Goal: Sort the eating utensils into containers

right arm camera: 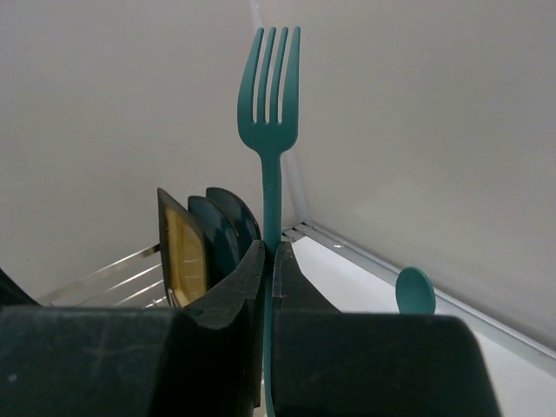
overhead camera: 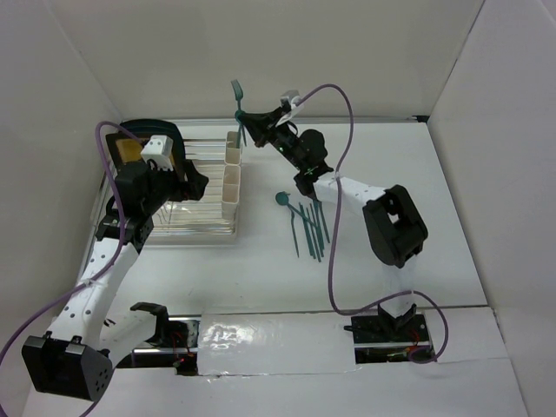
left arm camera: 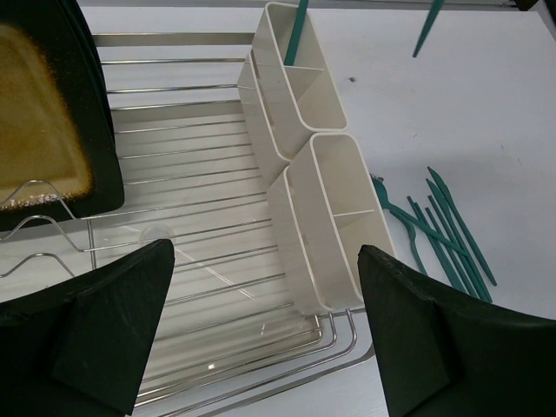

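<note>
Plates (overhead camera: 130, 149), glossy, one yellow with a black rim, are stood on edge in a wire dish rack (overhead camera: 187, 221) left of the containers (overhead camera: 233, 178). The left gripper (left arm camera: 265, 256) is poised over the rack just left of the containers, jaws spread wide and empty. The containers, smooth cream rectangular cups, are set along the rack's right side. One teal handle (left arm camera: 295, 35) is stood in the far cup. Over their far end, a slim teal fork (right arm camera: 271, 95) is clamped upright, tines up, by the right gripper (right arm camera: 269, 256). Right of the containers, loose utensils (overhead camera: 309, 228) are laid together on the white table (overhead camera: 417, 174).
</note>
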Robot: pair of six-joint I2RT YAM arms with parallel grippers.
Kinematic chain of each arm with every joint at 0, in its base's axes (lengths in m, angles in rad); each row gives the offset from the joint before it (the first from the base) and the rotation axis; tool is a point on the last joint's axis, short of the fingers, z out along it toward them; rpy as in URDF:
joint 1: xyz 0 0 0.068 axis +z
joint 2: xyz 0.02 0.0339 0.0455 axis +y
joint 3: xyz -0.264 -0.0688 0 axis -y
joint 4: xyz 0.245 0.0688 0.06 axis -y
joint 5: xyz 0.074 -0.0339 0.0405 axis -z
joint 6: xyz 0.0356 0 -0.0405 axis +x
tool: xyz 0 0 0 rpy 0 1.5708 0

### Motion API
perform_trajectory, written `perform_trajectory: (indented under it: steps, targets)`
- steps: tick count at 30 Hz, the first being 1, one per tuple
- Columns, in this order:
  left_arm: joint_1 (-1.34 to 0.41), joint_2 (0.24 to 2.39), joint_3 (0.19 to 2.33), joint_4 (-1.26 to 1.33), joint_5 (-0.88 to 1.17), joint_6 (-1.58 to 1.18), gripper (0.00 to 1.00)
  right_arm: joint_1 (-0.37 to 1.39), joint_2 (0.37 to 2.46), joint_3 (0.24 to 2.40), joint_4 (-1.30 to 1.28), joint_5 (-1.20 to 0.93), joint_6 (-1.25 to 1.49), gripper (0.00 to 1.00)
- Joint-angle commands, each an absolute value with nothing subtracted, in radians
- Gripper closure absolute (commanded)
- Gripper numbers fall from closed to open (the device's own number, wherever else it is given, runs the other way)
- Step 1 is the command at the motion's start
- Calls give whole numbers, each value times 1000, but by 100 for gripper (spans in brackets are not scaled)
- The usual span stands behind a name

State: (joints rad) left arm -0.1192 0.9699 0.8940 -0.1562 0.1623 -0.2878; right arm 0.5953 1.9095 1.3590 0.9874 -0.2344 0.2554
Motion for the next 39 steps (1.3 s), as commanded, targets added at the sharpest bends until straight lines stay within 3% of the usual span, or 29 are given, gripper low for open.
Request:
perform_trajectory:
  steps: [1, 13, 39]
  targets:
    - [-115, 971, 890, -114, 135, -265, 0, 569, 1989, 1442, 1149, -305, 322, 100]
    - [-115, 960, 891, -113, 130, -255, 0, 546, 2197, 1549, 1261, -380, 426, 100]
    - [-114, 951, 887, -113, 153, -265, 0, 621, 2212, 1548, 1197, -371, 318, 99]
